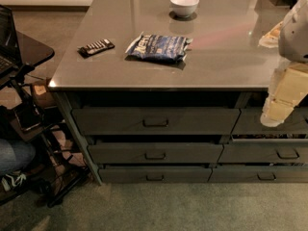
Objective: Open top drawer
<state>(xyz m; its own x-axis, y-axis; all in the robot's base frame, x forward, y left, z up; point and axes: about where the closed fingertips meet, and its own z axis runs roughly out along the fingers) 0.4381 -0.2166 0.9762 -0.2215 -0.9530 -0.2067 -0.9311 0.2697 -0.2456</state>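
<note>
Our cream-coloured gripper (pixel 275 113) hangs at the right end of the cabinet, in front of the narrower drawer front (pixel 250 123). It is released. The wide, dark grey, flat-panelled top drawer (pixel 115 121) lies to the left of the jaws and below them, and looks shut, though shadow blurs its upper edge. Its small rectangular loop handle (pixel 155 122) runs horizontally, well apart from the jaws, so we judge the arm must travel left first.

I seem to be in an office: carpet (pixel 168 206) underfoot, a laptop (pixel 6 37) on a stand (pixel 31 52) at left, a chip bag (pixel 158 47) and bowl (pixel 184 5) on the grey desk (pixel 231 57). My claw (pixel 274 112) hangs at its right edge.
</note>
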